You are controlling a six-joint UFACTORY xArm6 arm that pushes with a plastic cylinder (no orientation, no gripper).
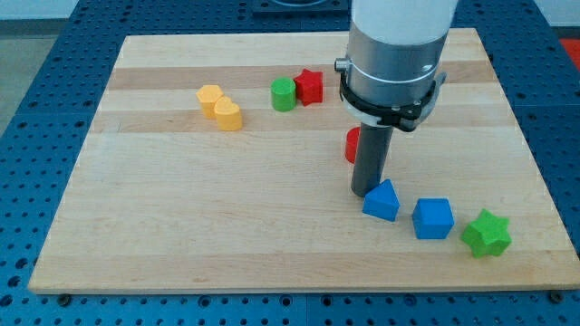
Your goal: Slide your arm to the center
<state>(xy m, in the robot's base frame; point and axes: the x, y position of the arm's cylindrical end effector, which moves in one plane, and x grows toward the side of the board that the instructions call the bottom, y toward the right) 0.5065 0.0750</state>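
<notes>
Just above the blue wedge block (381,201), touching it, rests my tip (366,193), holding nothing.

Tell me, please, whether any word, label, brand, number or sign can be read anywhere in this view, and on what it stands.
None: no readable text shows on the wooden board, the coloured blocks, the arm or the rod down to my tip.
</notes>
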